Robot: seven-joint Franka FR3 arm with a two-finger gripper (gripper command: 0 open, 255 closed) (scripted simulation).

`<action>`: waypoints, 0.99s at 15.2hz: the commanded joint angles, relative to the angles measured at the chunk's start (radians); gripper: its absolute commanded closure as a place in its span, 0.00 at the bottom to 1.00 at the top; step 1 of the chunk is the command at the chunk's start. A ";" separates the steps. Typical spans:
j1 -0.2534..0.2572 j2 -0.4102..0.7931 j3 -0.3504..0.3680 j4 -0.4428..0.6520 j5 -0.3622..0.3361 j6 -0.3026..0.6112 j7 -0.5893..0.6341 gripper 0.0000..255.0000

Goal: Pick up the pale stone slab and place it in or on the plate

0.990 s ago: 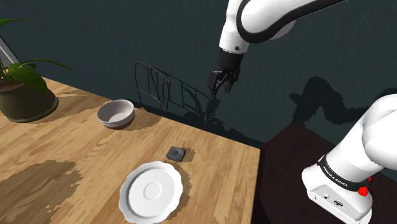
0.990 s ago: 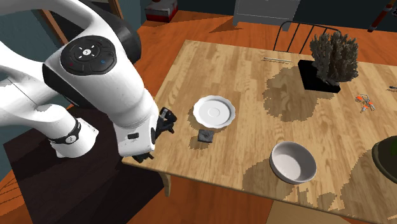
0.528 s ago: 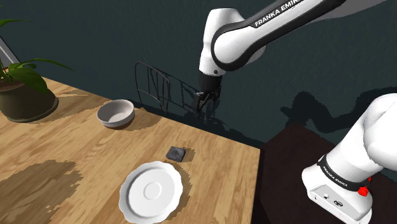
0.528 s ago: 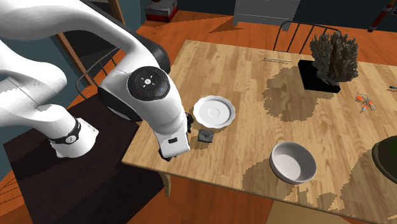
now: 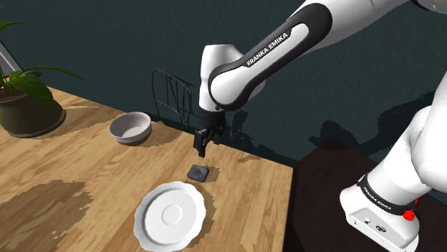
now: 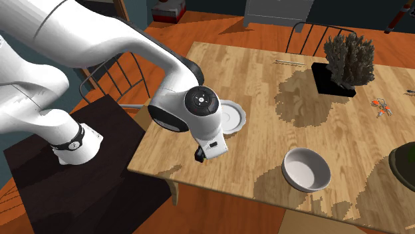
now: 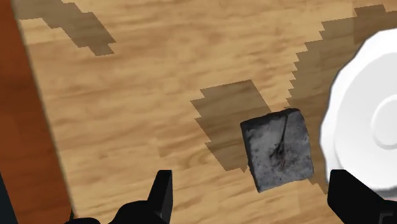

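Wooden bench [image 5: 86,165] planks stretch out before a dark wall, with a white bowl [image 5: 130,127], a potted plant [image 5: 27,107] and a wire chair [image 5: 174,94] towards the far side. The grey slab [image 5: 198,172] lies flat on the bench, just beside the rim of the empty white plate [image 5: 170,215]; a thin gap seems to separate them.

The arm hangs over this spot with its black fingers [image 7: 162,196] spread wide and pointing down. In the wrist view the slab [image 7: 278,157] sits on the bench between the two fingers, closer to the one on the plate's [image 7: 366,127] side. Neither finger touches it, and they are clearly above it.

I judge the task to be at the approach: nothing is gripped, nothing lifted, and the plate is bare. What remains is to centre over the slab, lower, close on it, lift, carry it the short way over to the plate and let go.
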 commanded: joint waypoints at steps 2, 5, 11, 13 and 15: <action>0.029 0.094 0.016 0.048 -0.014 0.032 -0.007 0.00; 0.043 0.138 0.019 0.069 -0.022 0.051 -0.007 0.00; 0.065 0.207 0.014 0.067 -0.033 0.125 0.001 0.00; 0.065 0.207 0.014 0.067 -0.033 0.125 0.001 0.00; 0.065 0.207 0.014 0.067 -0.033 0.125 0.001 0.00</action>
